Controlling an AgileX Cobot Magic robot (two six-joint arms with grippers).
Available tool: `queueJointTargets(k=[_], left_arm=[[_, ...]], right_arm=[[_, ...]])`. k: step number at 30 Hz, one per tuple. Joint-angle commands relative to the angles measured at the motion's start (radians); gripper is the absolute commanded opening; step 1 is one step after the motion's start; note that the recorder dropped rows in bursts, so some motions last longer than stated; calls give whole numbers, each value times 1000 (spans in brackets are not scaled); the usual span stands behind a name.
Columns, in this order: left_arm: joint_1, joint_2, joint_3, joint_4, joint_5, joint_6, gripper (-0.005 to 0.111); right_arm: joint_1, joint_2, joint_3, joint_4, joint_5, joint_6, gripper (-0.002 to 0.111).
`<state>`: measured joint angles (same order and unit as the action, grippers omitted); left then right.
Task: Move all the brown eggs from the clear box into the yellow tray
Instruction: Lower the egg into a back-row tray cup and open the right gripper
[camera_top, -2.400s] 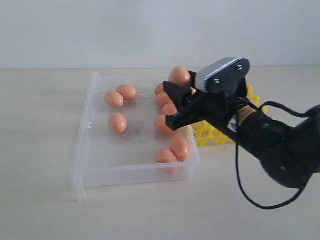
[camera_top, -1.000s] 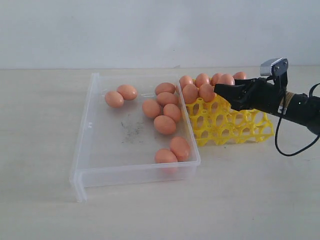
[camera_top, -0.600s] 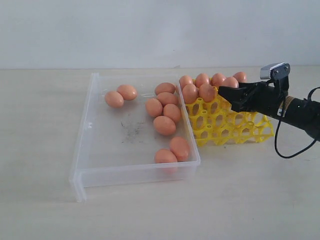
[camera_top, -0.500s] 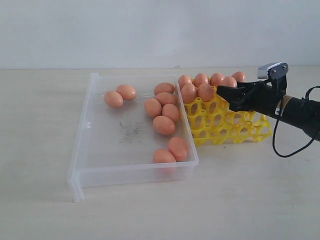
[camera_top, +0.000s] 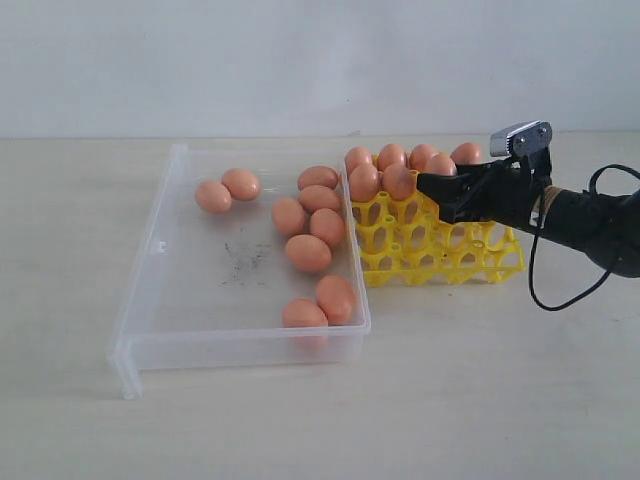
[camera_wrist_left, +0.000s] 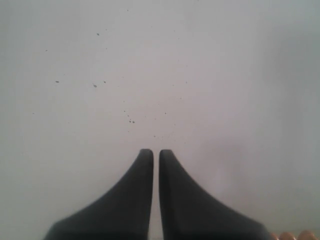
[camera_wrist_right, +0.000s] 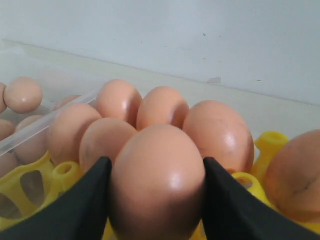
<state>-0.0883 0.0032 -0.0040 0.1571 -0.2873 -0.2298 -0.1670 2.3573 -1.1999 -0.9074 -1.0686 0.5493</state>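
The clear box (camera_top: 150, 300) lies left of centre with several brown eggs (camera_top: 308, 253) loose on its floor, most near its right wall. Against that wall stands the yellow tray (camera_top: 450, 260), with several brown eggs (camera_top: 390, 157) in its far cups. My right gripper (camera_top: 432, 188) reaches in from the right over the tray's far rows. In the right wrist view the right gripper (camera_wrist_right: 156, 162) is shut on one brown egg (camera_wrist_right: 157, 185), a black finger (camera_wrist_right: 90, 200) pressed to each side, above the yellow tray (camera_wrist_right: 30, 185). My left gripper (camera_wrist_left: 156, 152) is shut, with nothing in it.
The box and the tray rest on a pale table (camera_top: 450, 400) before a white wall. A black cable (camera_top: 560, 290) loops down from the right arm beside the tray. The left gripper faces a bare pale speckled surface (camera_wrist_left: 150, 75).
The box and the tray have shifted left together in the exterior view. The right gripper stays over the tray's far rows. Earlier it carried an egg over from the box.
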Motion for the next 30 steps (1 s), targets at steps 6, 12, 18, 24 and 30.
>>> queueJointTargets(k=[6, 12, 18, 24, 30], left_arm=[[-4, -3, 4, -7, 8, -4, 4], [-4, -3, 4, -7, 8, -4, 4], [-4, -3, 4, -7, 6, -4, 4], [-4, -3, 4, -7, 6, -4, 4], [-4, -3, 4, -7, 6, -4, 4]], right_arm=[[10, 7, 0, 24, 44, 16, 15], [17, 7, 0, 5, 46, 16, 54], [16, -7, 0, 5, 4, 16, 67], [16, -45, 2, -2, 2, 33, 67], [16, -47, 2, -2, 14, 42, 67]])
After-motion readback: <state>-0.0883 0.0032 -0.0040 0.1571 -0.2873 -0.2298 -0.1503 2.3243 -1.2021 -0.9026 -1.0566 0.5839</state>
